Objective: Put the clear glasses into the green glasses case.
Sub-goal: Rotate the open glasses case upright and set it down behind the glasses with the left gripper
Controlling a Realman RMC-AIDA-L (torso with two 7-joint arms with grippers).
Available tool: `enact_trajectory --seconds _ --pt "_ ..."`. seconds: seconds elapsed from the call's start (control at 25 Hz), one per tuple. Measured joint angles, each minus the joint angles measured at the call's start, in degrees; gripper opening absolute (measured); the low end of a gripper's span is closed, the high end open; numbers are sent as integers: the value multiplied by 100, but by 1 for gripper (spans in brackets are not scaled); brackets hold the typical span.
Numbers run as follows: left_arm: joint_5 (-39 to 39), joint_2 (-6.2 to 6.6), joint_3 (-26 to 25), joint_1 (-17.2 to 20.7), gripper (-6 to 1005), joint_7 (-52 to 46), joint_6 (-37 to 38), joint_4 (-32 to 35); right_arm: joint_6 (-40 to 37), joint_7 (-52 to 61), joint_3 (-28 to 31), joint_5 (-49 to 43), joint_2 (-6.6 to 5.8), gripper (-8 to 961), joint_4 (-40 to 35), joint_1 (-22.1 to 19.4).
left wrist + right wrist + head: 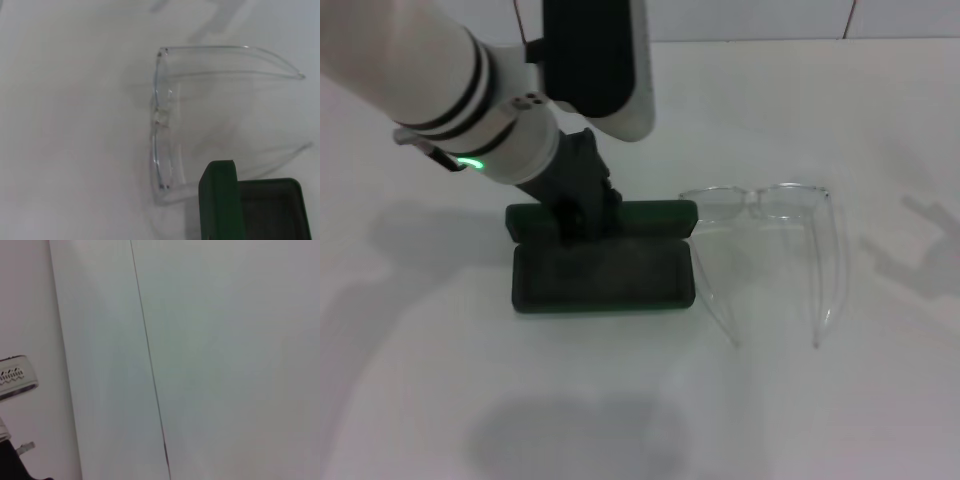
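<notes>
The green glasses case lies open on the white table, its dark inside bare and its lid standing up along the far side. My left gripper reaches down from the upper left and sits at the lid's middle. The clear glasses rest right of the case, unfolded, front away from me and both thin arms pointing toward me. In the left wrist view the glasses lie just past the case's corner. My right gripper is out of view.
The white table runs to a pale tiled wall at the back. The right wrist view holds only pale flat surfaces and a small white device at its edge.
</notes>
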Motion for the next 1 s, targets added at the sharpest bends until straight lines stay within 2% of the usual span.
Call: enact_trajectory --seconds 0.2,1.0 --pt "189 -1 378 -58 211 -297 -454 -168 -8 -50 2 0 0 889 63 -16" --pt "19 -20 931 -300 213 -538 -1200 -617 -10 -189 2 -5 -6 889 212 -81"
